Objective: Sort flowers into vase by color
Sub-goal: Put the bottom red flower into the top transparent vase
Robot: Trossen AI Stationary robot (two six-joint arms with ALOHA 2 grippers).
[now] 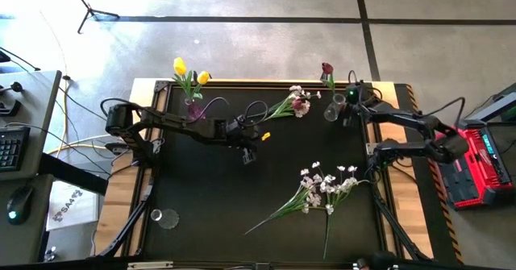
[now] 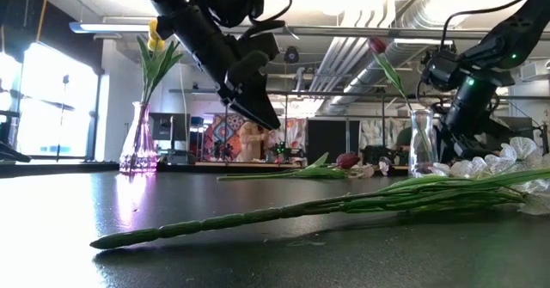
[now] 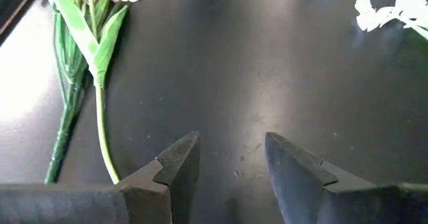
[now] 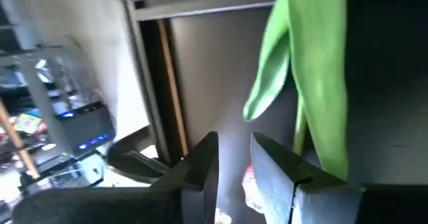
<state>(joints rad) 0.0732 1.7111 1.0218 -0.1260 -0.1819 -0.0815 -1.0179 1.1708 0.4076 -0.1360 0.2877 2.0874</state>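
Note:
Two yellow tulips (image 1: 190, 71) stand in a purple vase (image 1: 194, 110) at the far left. One dark red tulip (image 1: 326, 68) stands in a clear vase (image 1: 330, 111) at the far right, its stem and leaf (image 4: 314, 83) beside my right gripper (image 4: 234, 150). That gripper (image 1: 343, 109) is narrowly open next to the vase, with nothing between its fingers. My left gripper (image 1: 248, 155) is open and empty above the table's middle (image 3: 231, 150). A dark red tulip with white blossoms (image 1: 294, 102) lies flat at the far middle. White sprays (image 1: 322, 185) lie at the near right.
A small clear glass (image 1: 165, 218) stands at the near left. The long green stems of the white sprays (image 2: 344, 206) lie across the near part of the table. Bare dark tabletop (image 1: 210, 189) lies between the left gripper and the near edge.

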